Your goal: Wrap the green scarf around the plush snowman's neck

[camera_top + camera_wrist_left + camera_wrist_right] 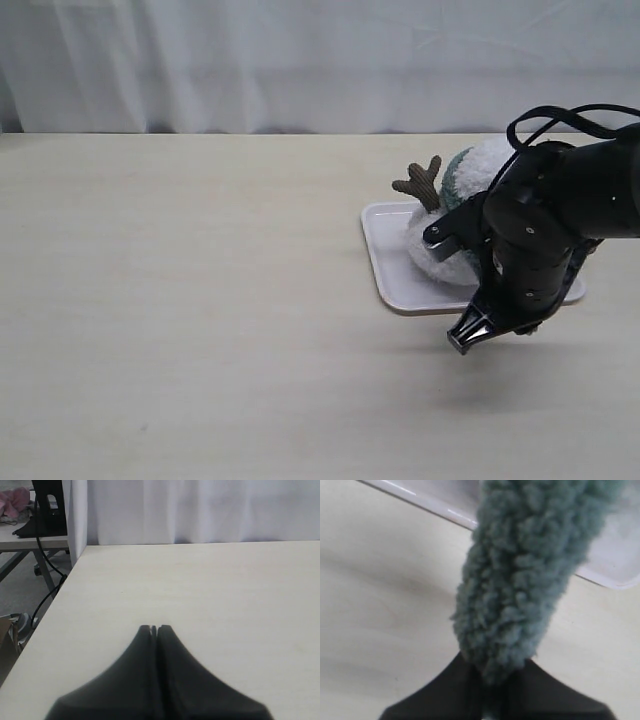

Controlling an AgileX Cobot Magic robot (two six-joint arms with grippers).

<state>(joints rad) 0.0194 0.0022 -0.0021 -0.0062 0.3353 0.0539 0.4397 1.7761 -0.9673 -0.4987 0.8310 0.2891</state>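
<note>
The plush snowman (pixel 437 252) lies on a flat white tray (pixel 384 252) at the right of the table, one brown twig arm (pixel 420 183) sticking up. The green scarf (pixel 455 178) shows as a band between its two white balls. My right gripper (pixel 468 336) hangs just in front of the tray, and its arm hides much of the toy. In the right wrist view this gripper (pixel 492 676) is shut on an end of the fuzzy green scarf (pixel 520 580), which stretches away toward the tray (pixel 615 555). My left gripper (pixel 154 628) is shut and empty over bare table.
A white curtain (pixel 300 60) hangs behind the table. The left wrist view shows the table's side edge (pixel 55 600), with a desk, cables and floor clutter beyond it.
</note>
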